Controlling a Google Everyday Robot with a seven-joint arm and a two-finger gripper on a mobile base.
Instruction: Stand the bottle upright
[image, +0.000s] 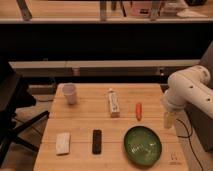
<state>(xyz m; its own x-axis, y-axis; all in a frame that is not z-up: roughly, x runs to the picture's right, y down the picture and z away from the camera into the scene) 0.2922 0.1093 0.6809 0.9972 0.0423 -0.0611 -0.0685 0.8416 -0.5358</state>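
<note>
The cream-white bottle (113, 102) lies flat on the wooden table (85, 122), near the middle of its far half, long axis running front to back. My gripper (169, 121) hangs from the white arm (187, 90) at the table's right edge, to the right of the bottle and apart from it, beyond the orange carrot-like object (138, 111). The gripper holds nothing that I can see.
A white paper cup (69, 93) stands at the far left. A black remote (96, 141) and a white sponge-like block (63, 142) lie near the front. A green bowl (143, 145) sits front right. A black chair (12, 107) stands left of the table.
</note>
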